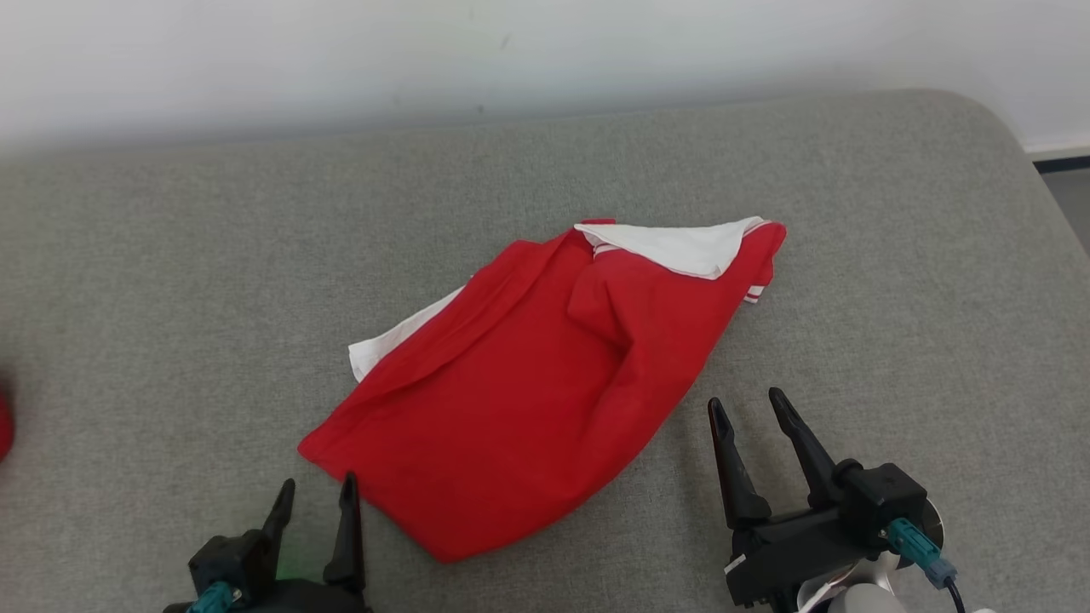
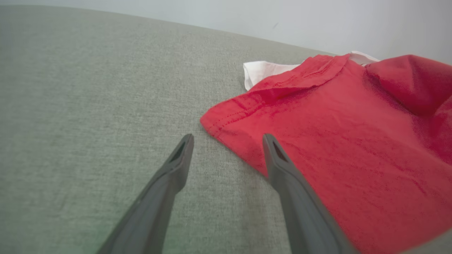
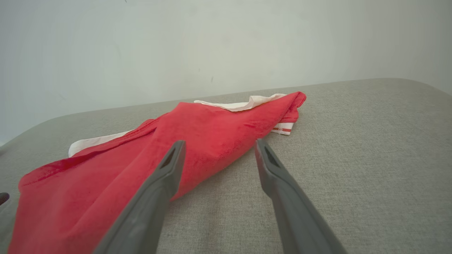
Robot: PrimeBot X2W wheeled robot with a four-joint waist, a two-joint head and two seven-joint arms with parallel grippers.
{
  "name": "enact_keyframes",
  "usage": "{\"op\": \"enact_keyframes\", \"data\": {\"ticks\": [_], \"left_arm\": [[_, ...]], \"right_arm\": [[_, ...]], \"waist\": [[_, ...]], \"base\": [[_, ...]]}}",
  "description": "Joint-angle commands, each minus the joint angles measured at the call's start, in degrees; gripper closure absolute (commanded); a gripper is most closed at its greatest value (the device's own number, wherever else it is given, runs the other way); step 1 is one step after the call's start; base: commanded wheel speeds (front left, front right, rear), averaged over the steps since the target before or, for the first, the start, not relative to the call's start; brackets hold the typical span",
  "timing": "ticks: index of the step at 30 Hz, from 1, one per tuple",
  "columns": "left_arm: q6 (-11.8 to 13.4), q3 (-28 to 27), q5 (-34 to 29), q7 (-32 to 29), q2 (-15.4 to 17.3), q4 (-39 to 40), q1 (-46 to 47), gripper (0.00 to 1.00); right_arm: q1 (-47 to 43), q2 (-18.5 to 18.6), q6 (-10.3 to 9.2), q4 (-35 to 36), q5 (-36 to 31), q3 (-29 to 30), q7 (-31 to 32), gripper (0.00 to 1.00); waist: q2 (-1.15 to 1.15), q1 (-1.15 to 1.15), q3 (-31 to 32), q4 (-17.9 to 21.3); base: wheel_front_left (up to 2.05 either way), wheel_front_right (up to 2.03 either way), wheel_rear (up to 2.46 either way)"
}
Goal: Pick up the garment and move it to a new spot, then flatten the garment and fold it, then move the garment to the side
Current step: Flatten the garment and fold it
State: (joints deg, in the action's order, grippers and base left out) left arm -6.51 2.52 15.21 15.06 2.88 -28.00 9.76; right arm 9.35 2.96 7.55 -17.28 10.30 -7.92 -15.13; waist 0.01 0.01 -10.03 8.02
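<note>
- Red garment (image 1: 528,400) lies crumpled on the cushion (image 1: 170,298) — soft, light, floppy, we judge.
- Our left gripper (image 1: 318,482) and right gripper (image 1: 744,397) gape empty beside it.
- We would pinch a hem corner (image 2: 215,123).

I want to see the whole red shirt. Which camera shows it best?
The head view: it looks down on the whole red shirt, crumpled on the grey padded surface. The left wrist view shows its hem corner; the right wrist view sees it low from the side, with the striped cuff.
</note>
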Motion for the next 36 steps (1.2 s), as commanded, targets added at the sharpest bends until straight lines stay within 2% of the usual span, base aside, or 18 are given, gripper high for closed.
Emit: {"op": "enact_keyframes", "data": {"ticks": [1, 9, 10, 12, 13, 21, 27, 32, 36], "left_arm": [[-0.1, 0.4, 1.2, 0.2, 0.0, -1.4, 1.2, 0.0], [-0.7, 1.5, 4.1, 0.0, 0.0, -6.7, 5.5, 0.0], [-0.8, 1.7, 4.4, 0.0, 0.0, -6.9, 5.7, 0.09], [-0.9, 2.2, 4.1, 0.0, 0.0, -6.7, 6.1, 0.85], [-1.0, 2.4, 3.8, 0.0, -0.1, -6.5, 6.2, 1.0], [-1.0, 3.9, 1.1, 0.1, 0.0, -2.4, 6.3, 1.0], [-1.0, 12.2, -0.5, 0.1, 0.4, 5.1, 9.0, 1.0], [-0.9, 20.4, 0.3, 0.1, 1.5, 9.4, 14.6, 1.0], [-0.9, 24.2, 1.5, 0.1, 1.8, 11.6, 20.0, 1.0]], "right_arm": [[0.5, -0.1, -0.12, 0.2, -0.2, 0.0, 0.0, 0.0], [1.8, -0.1, -0.12, 0.4, -0.3, 0.5, 0.0, 0.0], [2.0, -0.1, -0.11, 0.4, -0.3, 0.5, 0.0, 0.0], [2.2, -0.1, -0.12, 0.3, -0.2, 0.5, 0.0, 0.0], [2.3, -0.1, -0.12, 0.2, -0.2, 0.4, 0.0, 0.0], [2.0, -0.1, -0.12, -0.3, 0.4, 0.4, 0.0, 0.0], [0.9, -0.1, -0.12, -1.2, 1.1, 0.3, 0.0, 0.0], [0.3, -0.1, -0.12, -1.5, 2.1, -0.4, 0.0, 0.0], [-0.1, -0.1, -0.12, -1.2, 2.5, -0.3, 0.0, 0.0]], "waist": [[-0.01, -0.01, -1.5, 0.9], [-0.01, -0.01, -3.7, 1.1], [-0.01, -0.01, -3.9, 1.0], [-0.01, -0.01, -4.0, 0.8], [-0.01, -0.01, -4.0, 0.7], [-0.01, -0.01, -2.7, 0.0], [-0.01, -0.01, -0.1, -0.4], [-0.01, -0.01, 1.3, 0.2], [-0.01, -0.01, 1.4, 0.9]], "base": [[0.0, 0.0, 0.0], [0.0, 0.0, 0.0], [0.0, 0.0, 0.0], [0.0, 0.0, 0.0], [0.0, 0.0, 0.0], [0.0, 0.0, 0.0], [0.0, 0.0, 0.0], [0.0, 0.0, 0.0], [0.0, 0.0, 0.0]]}}
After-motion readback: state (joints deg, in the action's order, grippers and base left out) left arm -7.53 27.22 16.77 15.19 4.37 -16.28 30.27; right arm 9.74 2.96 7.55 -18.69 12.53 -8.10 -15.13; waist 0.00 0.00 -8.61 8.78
